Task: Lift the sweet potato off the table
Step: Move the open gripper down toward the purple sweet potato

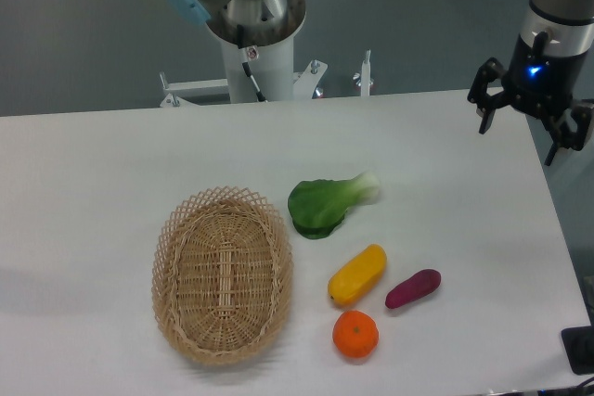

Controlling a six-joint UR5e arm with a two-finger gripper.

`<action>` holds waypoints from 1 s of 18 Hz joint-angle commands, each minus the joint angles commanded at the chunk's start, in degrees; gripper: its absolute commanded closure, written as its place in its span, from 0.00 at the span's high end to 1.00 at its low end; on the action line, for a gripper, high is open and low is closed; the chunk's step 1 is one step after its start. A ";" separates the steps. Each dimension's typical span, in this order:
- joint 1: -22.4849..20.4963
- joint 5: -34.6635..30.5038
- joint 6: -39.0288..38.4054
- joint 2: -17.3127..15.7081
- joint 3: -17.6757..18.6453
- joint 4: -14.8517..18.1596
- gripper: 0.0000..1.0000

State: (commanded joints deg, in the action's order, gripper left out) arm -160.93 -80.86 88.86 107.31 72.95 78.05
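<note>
Basically nothing done: gripper (529, 127) spread wide, empty, far right over table (93, 183) edge. Sweet potato (413, 288) untouched, near right, beside yellow vegetable (357, 274). Approach, grasp, lift all left.

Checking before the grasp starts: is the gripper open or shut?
Open. The gripper hangs with fingers spread apart and nothing between them, far from the sweet potato.

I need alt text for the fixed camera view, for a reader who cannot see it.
A small purple sweet potato lies on a white table beside a yellow vegetable, an orange, a green bok choy and an empty wicker basket. The open gripper hangs far away, upper right.
</note>
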 joint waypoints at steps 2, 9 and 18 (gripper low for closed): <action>0.09 0.00 0.09 -0.17 0.70 -0.44 1.00; 0.18 0.09 -0.79 0.00 0.79 -0.44 1.00; 3.25 0.00 -4.30 0.70 2.81 -3.24 1.00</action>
State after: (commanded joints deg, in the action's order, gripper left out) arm -157.68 -80.86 84.56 108.02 75.76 74.81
